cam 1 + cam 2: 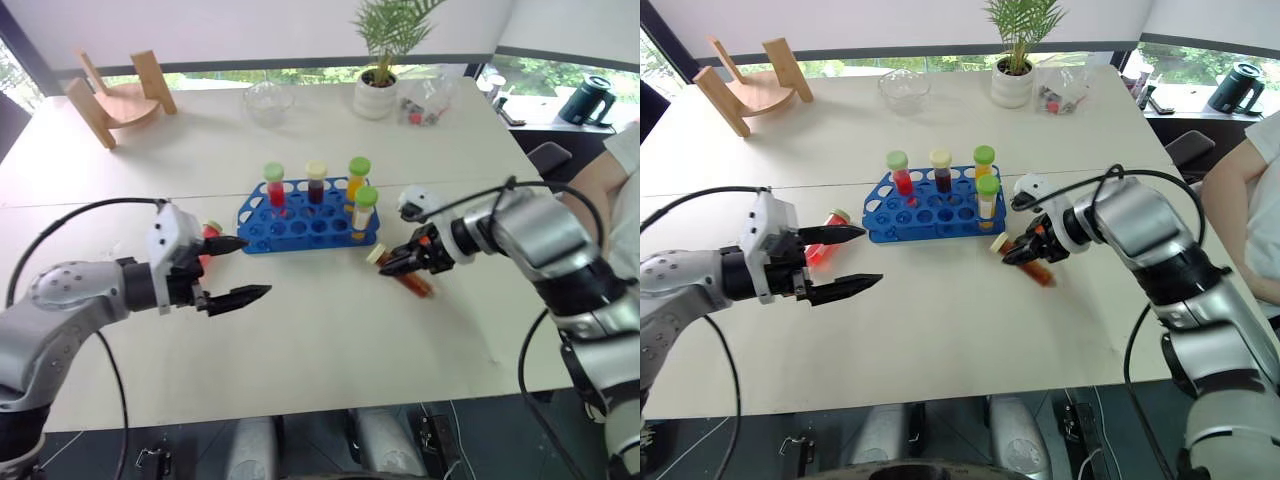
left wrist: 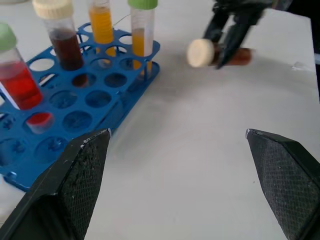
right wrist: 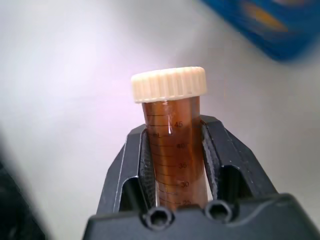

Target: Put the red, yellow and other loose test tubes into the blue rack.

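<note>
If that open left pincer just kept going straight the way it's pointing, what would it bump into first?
Probably the brown tube with the cream cap held in the right pincer, which lies ahead between the left pincer's fingers. The blue rack sits off to the side. Depth is hard to judge.
</note>
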